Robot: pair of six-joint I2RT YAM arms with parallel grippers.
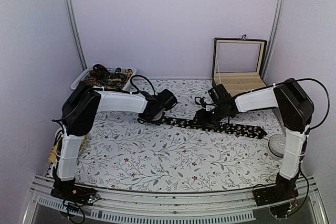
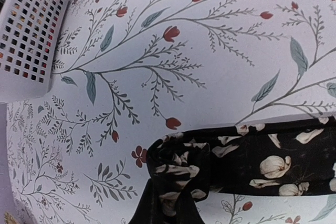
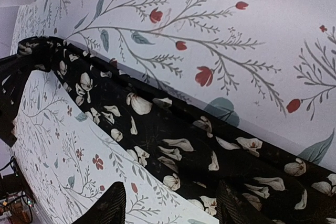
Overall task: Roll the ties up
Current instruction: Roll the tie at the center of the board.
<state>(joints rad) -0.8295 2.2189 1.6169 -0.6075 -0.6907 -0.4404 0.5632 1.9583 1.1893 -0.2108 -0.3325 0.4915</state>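
A black tie with pale flower print (image 1: pixel 231 127) lies across the middle of the flowered cloth. Its wide end points right. My left gripper (image 1: pixel 157 115) is at the narrow left end. In the left wrist view the gripper (image 2: pixel 168 195) is shut on a small rolled-up end of the tie (image 2: pixel 184 163), and the rest of the tie runs off to the right. My right gripper (image 1: pixel 207 115) hovers over the tie's middle. In the right wrist view it (image 3: pixel 170 205) is open, one finger (image 3: pixel 107 205) over the cloth and the other over the tie (image 3: pixel 173 145).
A white mesh basket (image 1: pixel 79 80) with more patterned ties stands at the back left and also shows in the left wrist view (image 2: pixel 31 35). An open black box with compartments (image 1: pixel 239 80) stands at the back right. A round pale object (image 1: pixel 276 144) sits by the right arm.
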